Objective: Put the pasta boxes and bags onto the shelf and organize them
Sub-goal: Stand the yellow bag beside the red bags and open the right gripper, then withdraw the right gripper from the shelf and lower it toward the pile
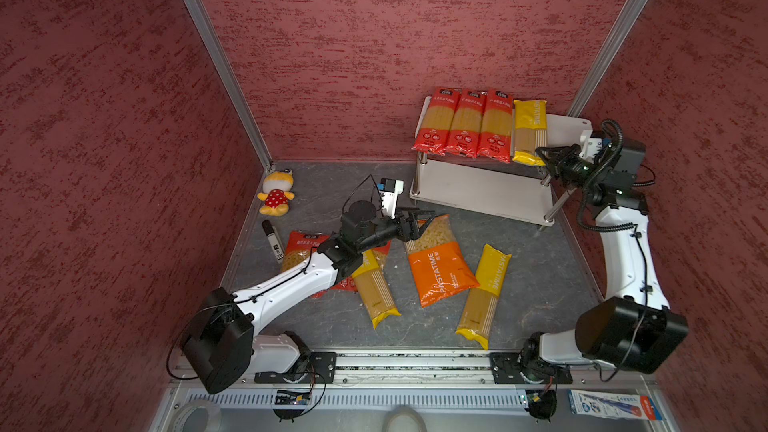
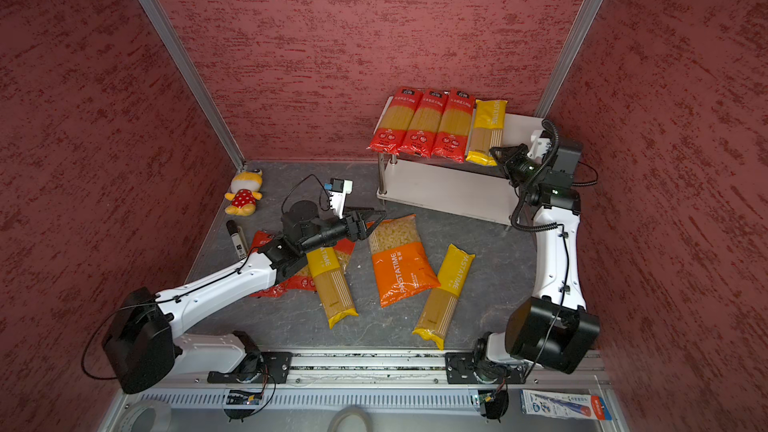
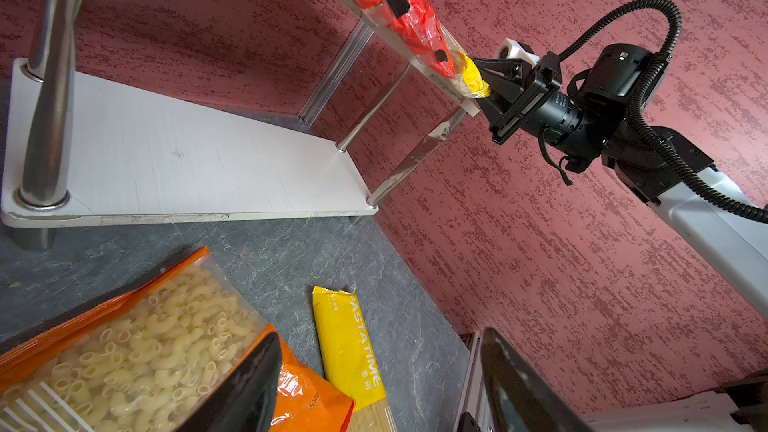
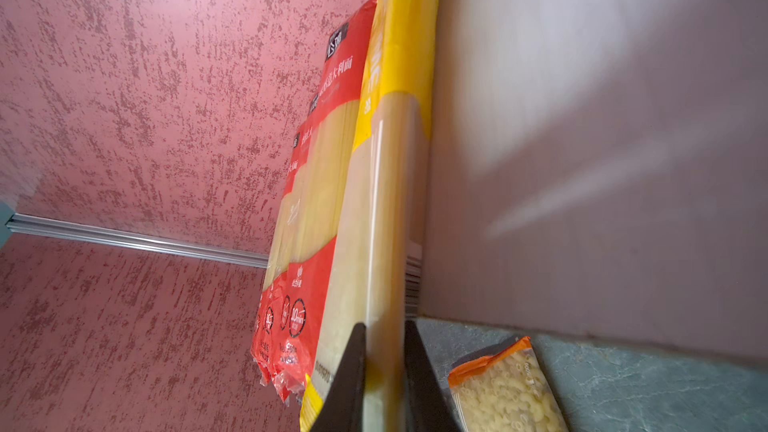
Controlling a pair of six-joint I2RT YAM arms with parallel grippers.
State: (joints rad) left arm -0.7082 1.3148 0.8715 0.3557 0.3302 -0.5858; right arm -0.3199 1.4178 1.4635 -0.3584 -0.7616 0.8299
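I am seating the fourth bag on the shelf, right claw pinching its yellow end (left claw spread; five more bags are waiting on the bench).

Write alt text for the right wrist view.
The right gripper pinches the end of a yellow bag of spaghetti lying on the shelf, close beside red bags. An orange bag of macaroni lies on the grey table.
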